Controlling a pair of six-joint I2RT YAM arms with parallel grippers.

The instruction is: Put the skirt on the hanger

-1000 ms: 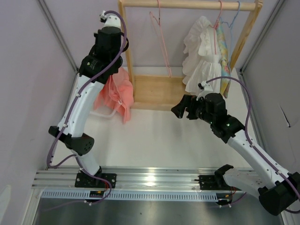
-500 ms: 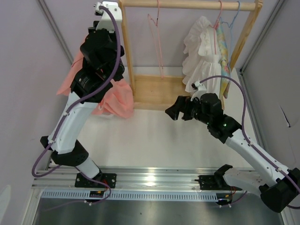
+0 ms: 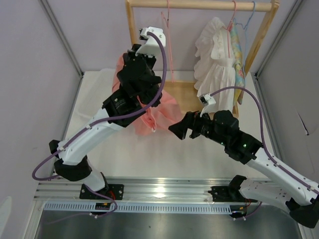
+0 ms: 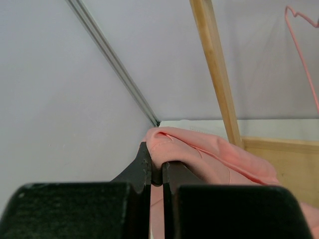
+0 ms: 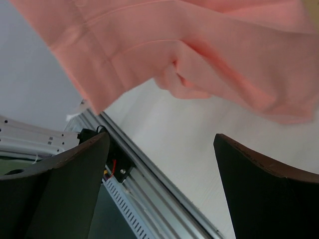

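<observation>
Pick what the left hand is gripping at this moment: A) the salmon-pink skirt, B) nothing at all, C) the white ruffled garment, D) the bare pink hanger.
A: in the left wrist view, the left hand is pinched shut on a fold of the salmon-pink skirt.

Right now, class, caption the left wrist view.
Left claw pinches the salmon skirt, a wooden rack post standing behind.

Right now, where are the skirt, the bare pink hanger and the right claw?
skirt [image 3: 167,110], top view, its loose hanging folds.
hanger [image 4: 302,62], left wrist view, its long slanted wire side.
right claw [image 5: 162,142], right wrist view, the gap between its open fingers.
</observation>
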